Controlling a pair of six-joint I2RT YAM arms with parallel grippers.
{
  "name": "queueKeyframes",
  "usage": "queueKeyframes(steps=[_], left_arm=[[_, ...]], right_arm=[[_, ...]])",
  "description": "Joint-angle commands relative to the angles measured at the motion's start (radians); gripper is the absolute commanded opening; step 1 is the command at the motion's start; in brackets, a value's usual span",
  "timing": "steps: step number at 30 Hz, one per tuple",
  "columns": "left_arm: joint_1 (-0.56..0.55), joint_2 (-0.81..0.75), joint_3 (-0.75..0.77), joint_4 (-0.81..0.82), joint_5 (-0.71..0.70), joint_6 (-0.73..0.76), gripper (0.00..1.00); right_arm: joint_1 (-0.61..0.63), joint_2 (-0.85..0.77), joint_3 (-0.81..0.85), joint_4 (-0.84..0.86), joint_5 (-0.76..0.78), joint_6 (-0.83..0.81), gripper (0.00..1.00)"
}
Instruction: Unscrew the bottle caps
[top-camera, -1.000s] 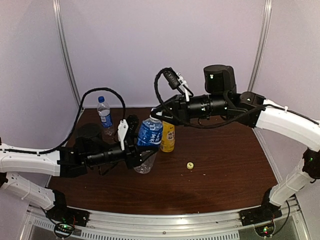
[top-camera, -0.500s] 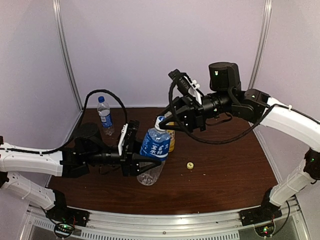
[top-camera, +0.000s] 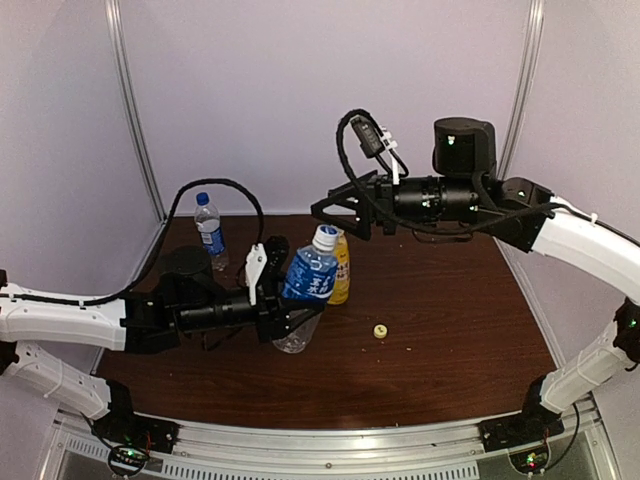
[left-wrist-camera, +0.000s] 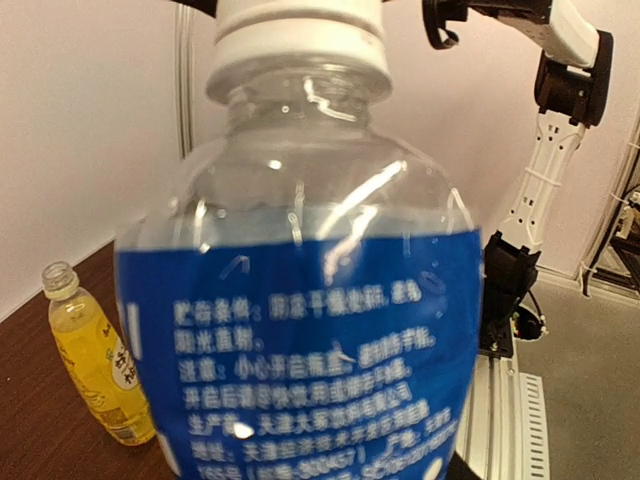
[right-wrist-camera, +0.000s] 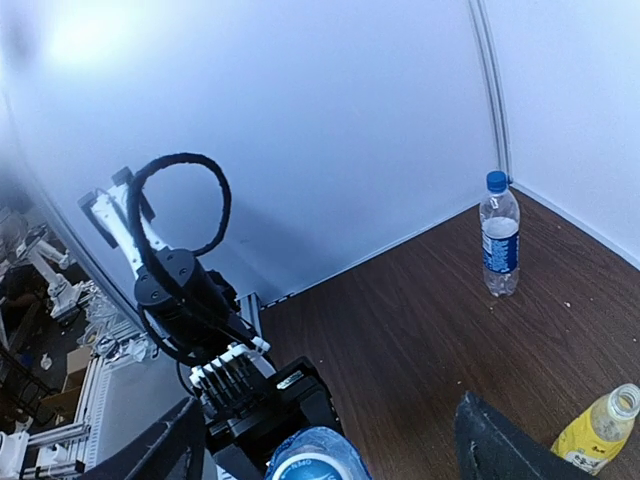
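A tall clear bottle (top-camera: 209, 232), blue cap (top-camera: 203, 198) on, stands at the counter's (top-camera: 450, 330) far left corner, its print too small to read. The left pincer (top-camera: 292, 318) is clenched on the short clear bottle (top-camera: 305, 280), which tilts near the counter's middle with its white cap (top-camera: 326, 237) on. Its blue label (left-wrist-camera: 300, 340) carries rows of white Chinese characters, partly readable up close. Just behind stands the yellow-orange bottle (top-camera: 340, 275), neck open, its writing unreadable. The yellow cap (top-camera: 380, 330) lies on the counter to its right. The right pincer (top-camera: 330, 212) hangs released, fingers wide apart, above the white cap and clear of it.
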Motion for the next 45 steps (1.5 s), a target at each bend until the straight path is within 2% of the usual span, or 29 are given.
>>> queueKeyframes(steps=[1,6,10,13,18,28,34,37,40,45], left_arm=[[-0.004,0.002,0.039,-0.009,-0.132,0.011,0.24],[-0.003,-0.005,0.039,-0.016,-0.178,0.003,0.24],[-0.004,-0.016,0.032,-0.02,-0.21,0.0,0.24],[-0.003,-0.021,0.026,-0.023,-0.229,-0.001,0.23],[-0.004,-0.023,0.023,-0.026,-0.245,-0.003,0.23],[-0.004,-0.035,0.017,-0.024,-0.255,-0.005,0.23],[-0.004,-0.041,0.011,-0.023,-0.248,-0.008,0.23],[-0.003,-0.045,0.006,-0.006,-0.183,0.0,0.23],[-0.004,-0.046,0.005,0.013,-0.045,0.018,0.23],[-0.003,-0.043,0.001,0.056,0.269,0.047,0.23]], right_arm=[[0.038,0.014,0.019,-0.039,0.236,0.079,0.86],[0.052,0.047,0.02,-0.071,0.294,0.09,0.85],[0.055,0.06,0.014,-0.064,0.269,0.091,0.77],[0.058,0.066,0.012,-0.057,0.244,0.091,0.69],[0.059,0.074,0.008,-0.037,0.195,0.094,0.47],[0.062,0.078,-0.012,-0.013,0.163,0.103,0.45],[0.06,0.074,-0.01,-0.016,0.147,0.068,0.26],[0.057,0.068,-0.005,-0.022,0.119,0.003,0.18],[0.039,0.058,-0.004,-0.031,0.031,-0.094,0.15],[-0.004,0.039,-0.022,-0.054,-0.225,-0.303,0.2]])
